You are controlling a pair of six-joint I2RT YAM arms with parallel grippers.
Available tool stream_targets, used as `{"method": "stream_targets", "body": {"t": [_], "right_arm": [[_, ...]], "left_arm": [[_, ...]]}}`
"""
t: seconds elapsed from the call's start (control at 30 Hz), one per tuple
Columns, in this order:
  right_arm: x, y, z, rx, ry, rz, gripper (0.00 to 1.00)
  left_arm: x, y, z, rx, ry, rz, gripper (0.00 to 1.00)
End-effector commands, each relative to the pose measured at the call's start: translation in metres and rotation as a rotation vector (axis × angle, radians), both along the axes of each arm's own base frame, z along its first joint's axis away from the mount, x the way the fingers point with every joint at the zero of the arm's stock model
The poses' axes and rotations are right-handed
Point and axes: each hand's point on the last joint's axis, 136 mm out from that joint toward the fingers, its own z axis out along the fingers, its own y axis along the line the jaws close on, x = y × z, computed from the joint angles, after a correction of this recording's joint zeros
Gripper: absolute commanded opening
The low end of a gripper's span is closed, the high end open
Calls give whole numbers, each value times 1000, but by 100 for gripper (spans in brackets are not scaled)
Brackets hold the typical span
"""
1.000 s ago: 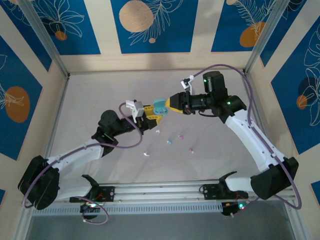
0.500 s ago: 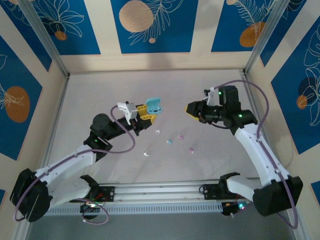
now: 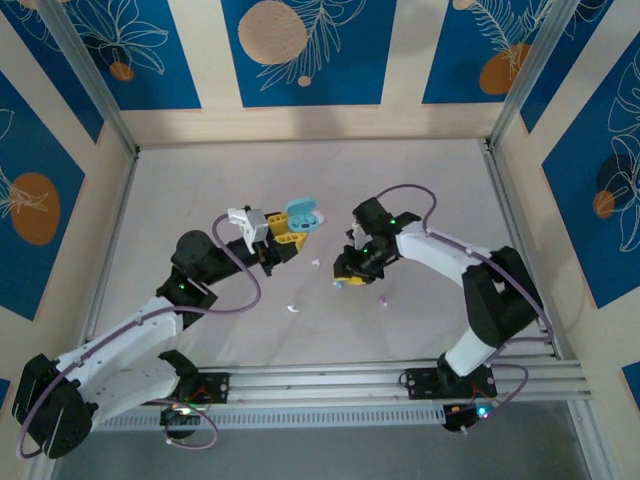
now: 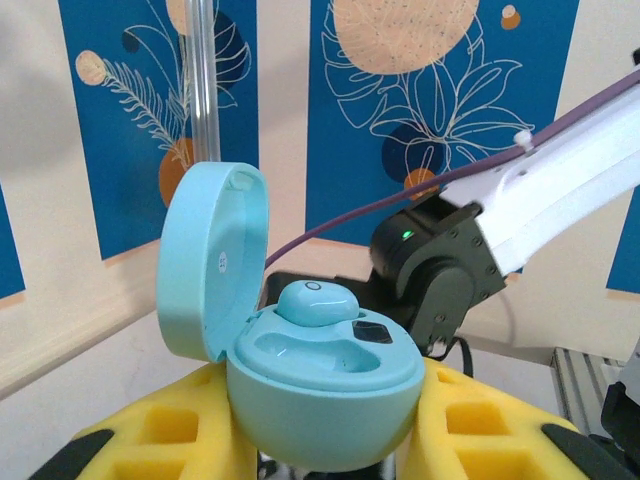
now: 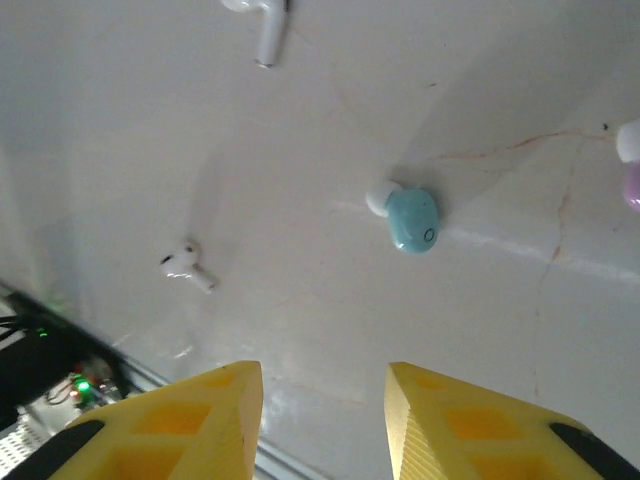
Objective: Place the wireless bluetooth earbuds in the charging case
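The right gripper (image 5: 325, 385) has swung from the open case (image 4: 320, 385) clamped in the left gripper (image 3: 287, 230), one teal bud (image 4: 315, 303) seated, to hover empty, jaws apart, over the second teal earbud (image 5: 412, 220) right of centre frame

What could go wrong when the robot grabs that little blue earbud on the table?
The blue earbud is tiny and round, so the right fingers might squeeze it crookedly and flick it away. The case is held open between the left fingers; a bump could perhaps pop out the seated earbud.
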Motion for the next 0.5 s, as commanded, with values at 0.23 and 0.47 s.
{"method": "stream_targets", "body": {"t": [0.23,0.47], "right_arm": [[26,6,-27,-129,-26,75,38],[33,9,-45,-176,-1,111,37]], "left_arm": [[-1,4,21,-16,-53,13,27],[-1,4,20,-10,-51,16,27]]}}
